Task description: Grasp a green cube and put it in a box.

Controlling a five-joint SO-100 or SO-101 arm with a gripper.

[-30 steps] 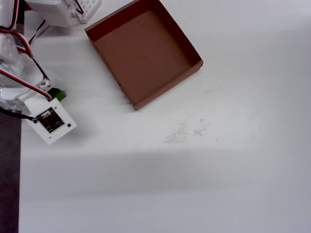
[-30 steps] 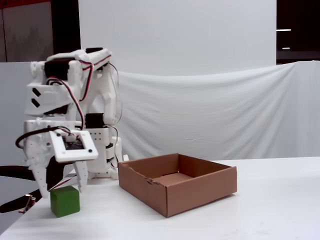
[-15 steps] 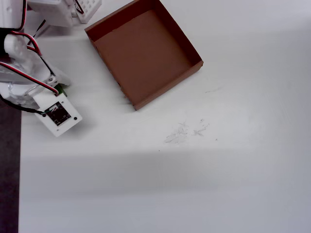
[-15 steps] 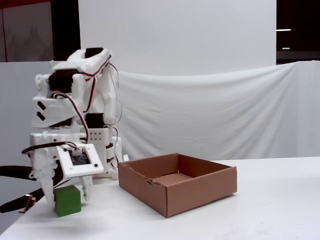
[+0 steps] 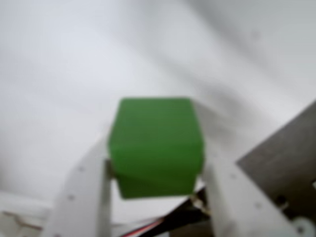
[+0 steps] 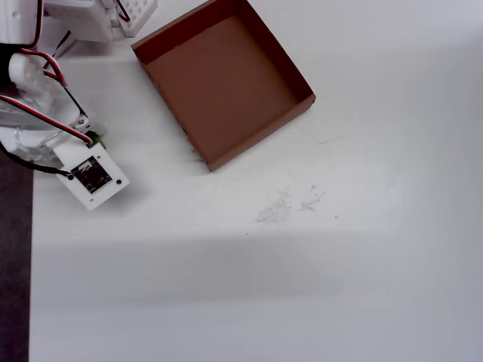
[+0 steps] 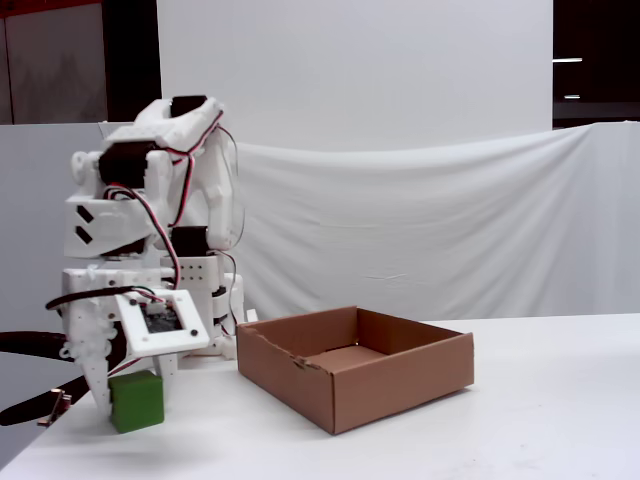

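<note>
The green cube [image 5: 155, 145] fills the middle of the wrist view, clamped between my gripper's [image 5: 155, 170] two white fingers [image 5: 81, 192]. In the fixed view the cube [image 7: 136, 401] hangs in the gripper [image 7: 130, 395] at the far left, at or just above the white table; I cannot tell if it touches. In the overhead view the arm covers it; only a green sliver [image 6: 98, 139] shows. The brown cardboard box [image 6: 226, 79] lies open and empty to the right of the arm, also in the fixed view [image 7: 350, 385].
The arm's white base and red-black cables [image 6: 38, 83] fill the overhead view's upper left. A small white gridded object [image 6: 136, 13] sits at the top edge. The table's dark left edge [image 6: 15, 264] runs down the side. Faint scuff marks [image 6: 290, 204] lie mid-table.
</note>
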